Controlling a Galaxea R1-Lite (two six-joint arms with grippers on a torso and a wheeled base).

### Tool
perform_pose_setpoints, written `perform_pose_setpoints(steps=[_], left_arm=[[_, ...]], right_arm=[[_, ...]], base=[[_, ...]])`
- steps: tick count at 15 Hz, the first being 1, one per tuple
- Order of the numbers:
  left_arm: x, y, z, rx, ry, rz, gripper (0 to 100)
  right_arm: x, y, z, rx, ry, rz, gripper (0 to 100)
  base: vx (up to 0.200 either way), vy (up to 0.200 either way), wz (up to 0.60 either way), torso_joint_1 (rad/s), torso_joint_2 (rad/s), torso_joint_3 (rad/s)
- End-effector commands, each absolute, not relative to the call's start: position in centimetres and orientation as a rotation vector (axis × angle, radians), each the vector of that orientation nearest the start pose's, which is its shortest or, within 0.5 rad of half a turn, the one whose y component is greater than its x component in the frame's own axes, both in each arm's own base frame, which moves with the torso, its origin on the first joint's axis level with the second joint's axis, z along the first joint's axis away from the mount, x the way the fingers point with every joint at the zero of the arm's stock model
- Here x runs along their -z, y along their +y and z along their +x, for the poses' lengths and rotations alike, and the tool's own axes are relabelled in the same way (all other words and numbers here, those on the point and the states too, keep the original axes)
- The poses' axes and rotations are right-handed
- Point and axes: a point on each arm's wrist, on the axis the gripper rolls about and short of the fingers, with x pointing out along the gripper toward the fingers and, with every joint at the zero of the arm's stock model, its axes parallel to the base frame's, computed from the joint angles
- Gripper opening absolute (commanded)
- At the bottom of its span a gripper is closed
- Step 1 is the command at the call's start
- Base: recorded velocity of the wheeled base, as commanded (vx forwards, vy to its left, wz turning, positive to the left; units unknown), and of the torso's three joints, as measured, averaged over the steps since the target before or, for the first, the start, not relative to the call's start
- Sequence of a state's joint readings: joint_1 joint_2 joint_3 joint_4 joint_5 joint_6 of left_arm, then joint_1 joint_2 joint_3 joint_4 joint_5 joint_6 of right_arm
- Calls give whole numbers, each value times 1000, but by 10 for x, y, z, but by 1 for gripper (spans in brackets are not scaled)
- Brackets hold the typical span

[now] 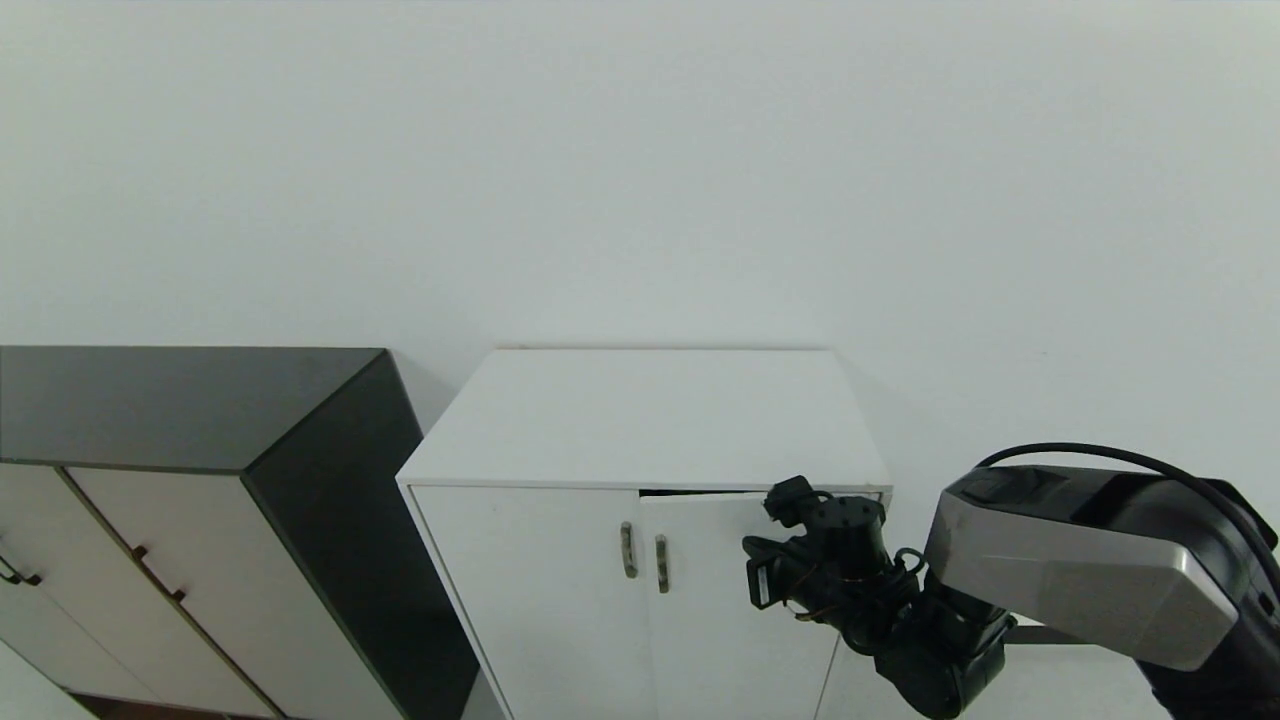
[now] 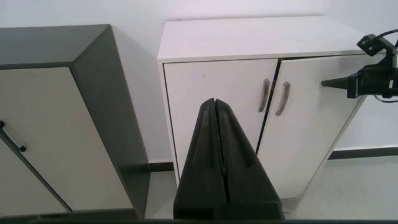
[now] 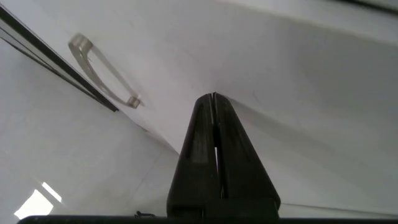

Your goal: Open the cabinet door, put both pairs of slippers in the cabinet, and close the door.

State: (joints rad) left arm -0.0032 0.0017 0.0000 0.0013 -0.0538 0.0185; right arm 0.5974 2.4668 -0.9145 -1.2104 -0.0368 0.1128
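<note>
White two-door cabinet (image 1: 640,420), right-hand door (image 1: 720,620) a crack ajar along its top edge, black right gripper (image 3: 214,99) clenched empty with its tip against that door's face, black left gripper (image 2: 214,102) clenched empty, well apart: judged final closing push, slippers unconfirmed inside.

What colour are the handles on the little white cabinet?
Silvery grey. The handles show best in the left wrist view.

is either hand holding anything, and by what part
Nothing is held. The left hand is shut on nothing, back from the cabinet. The right hand is shut too, its tip at the right door, off the handle.
</note>
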Motion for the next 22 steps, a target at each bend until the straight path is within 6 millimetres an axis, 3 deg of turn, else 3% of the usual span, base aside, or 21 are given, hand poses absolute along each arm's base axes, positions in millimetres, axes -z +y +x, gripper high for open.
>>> perform_pose_setpoints(steps=[1, 14, 17, 22], left_arm=[[-76, -1, -23, 57, 1, 18, 0], [-75, -1, -23, 57, 3, 18, 0], [-75, -1, -23, 57, 3, 18, 0], [-75, -1, -23, 57, 3, 18, 0]], right_arm=[[21, 229, 342, -530, 357, 3, 0], [19, 221, 346, -506, 340, 11, 0], [-8, 206, 327, -495, 312, 20, 0], [-59, 150, 278, -365, 304, 16, 0]], base=[[0, 0, 0, 0, 0, 0], [0, 0, 0, 0, 0, 0], [0, 0, 0, 0, 0, 0], [0, 0, 0, 0, 0, 0]])
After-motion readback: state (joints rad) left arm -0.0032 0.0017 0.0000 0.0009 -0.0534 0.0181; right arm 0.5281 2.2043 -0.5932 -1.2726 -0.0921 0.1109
